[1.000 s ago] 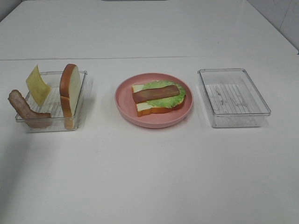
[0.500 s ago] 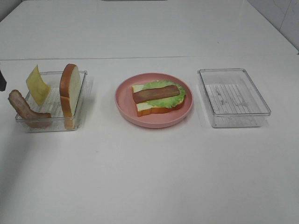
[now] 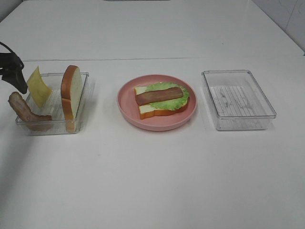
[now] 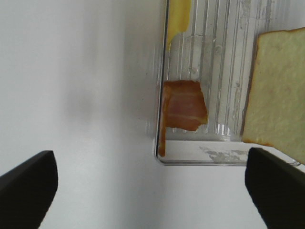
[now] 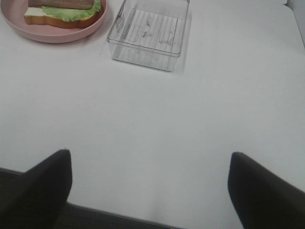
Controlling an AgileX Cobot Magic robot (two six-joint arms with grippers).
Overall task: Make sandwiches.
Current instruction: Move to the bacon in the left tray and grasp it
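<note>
The left hand (image 4: 152,191) stands wide, its two blunt black fingers (image 4: 28,186) far apart with nothing between them. In the high view it sits at the left edge of the surface (image 3: 152,181), just beside the far left corner of the left tray (image 3: 57,127), a clear plastic box with a ribbed floor and rounded corners.

In that tray a thin yellow cheese square (image 3: 38,86) leans tilted against the left wall. Near it, a curved loose meat strip (image 3: 24,110), brown with paler streaks, hangs partly over the rim. An upright bread slice (image 3: 71,93) stands on edge along the right wall. Its face is white and spongy, its crust orange-brown.

The right hand (image 5: 150,191) is also spread wide and grips nothing. Its dark fingers frame bare white surface, well short of the right tray (image 3: 238,123), another clear ribbed box.

Between the two trays lies the round pink plate (image 3: 127,107), smooth with a raised rim. On it rests the partly built sandwich: a flat bread slice (image 3: 150,110) at the bottom, a crinkled green lettuce leaf (image 3: 183,100) over it, and a straight brown meat strip (image 3: 158,95) laid across the top.

The surface itself is plain, matte white.
</note>
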